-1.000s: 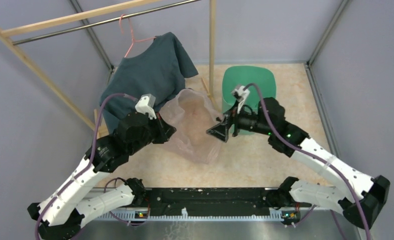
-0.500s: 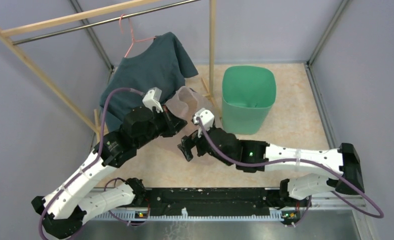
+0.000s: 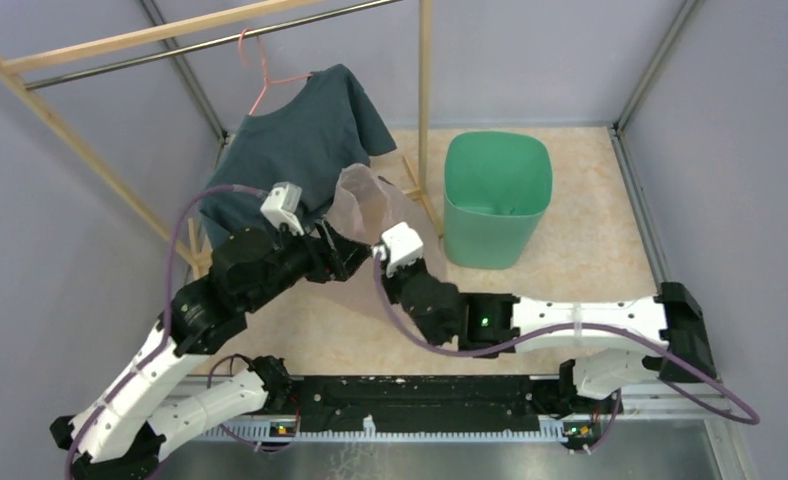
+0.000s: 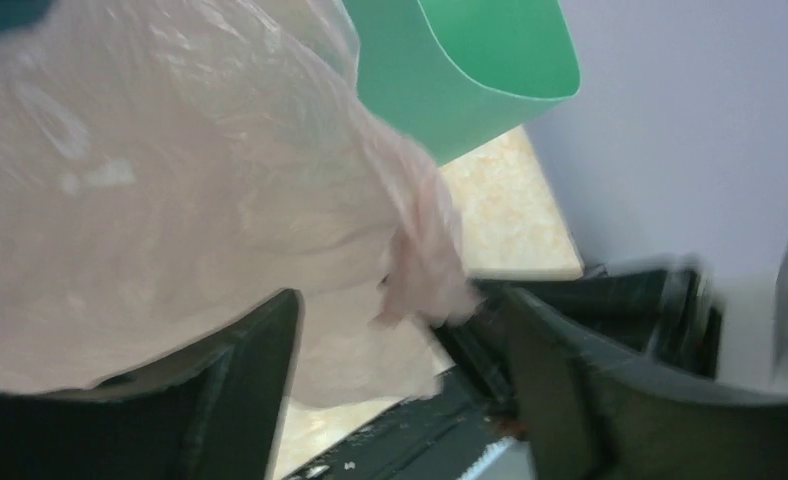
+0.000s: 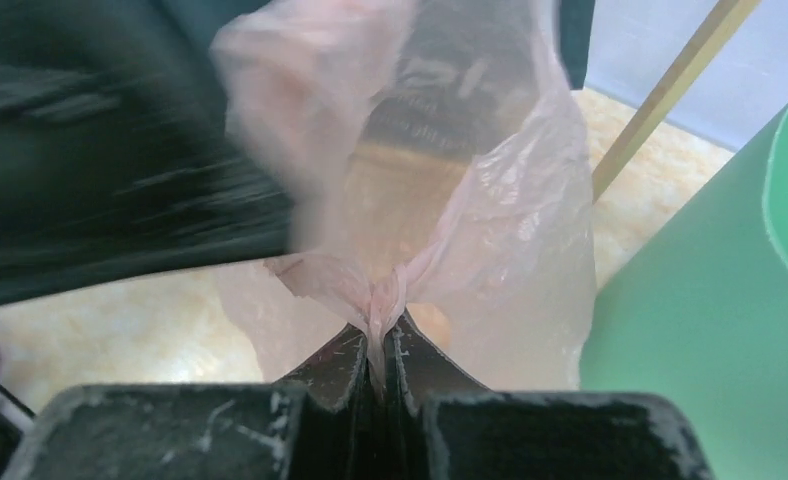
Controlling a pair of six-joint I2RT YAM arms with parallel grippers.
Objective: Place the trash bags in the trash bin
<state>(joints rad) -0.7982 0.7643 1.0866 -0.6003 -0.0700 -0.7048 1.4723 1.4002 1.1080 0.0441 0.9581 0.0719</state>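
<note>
The pale-pink trash bag (image 3: 362,200) hangs bunched up between my two grippers, left of the mint-green trash bin (image 3: 497,200). My right gripper (image 5: 378,335) is shut on a gathered fold of the bag (image 5: 510,230), with the bin's wall (image 5: 710,300) close on its right. My left gripper (image 4: 400,330) stands open: the bag film (image 4: 190,200) drapes above and between its fingers without being pinched. The bin (image 4: 470,60) shows behind the bag in that view. From above, the left gripper (image 3: 350,255) and right gripper (image 3: 382,258) nearly meet over the bag.
A dark teal shirt (image 3: 300,140) hangs on a pink hanger from a wooden rack, whose upright post (image 3: 425,100) stands just left of the bin. Grey walls enclose the floor on three sides. A black rail (image 3: 420,400) runs along the near edge.
My right arm swung from beside the bin over to the bag and shut on a fold of it. My left gripper, shut on the bag before, has opened.
</note>
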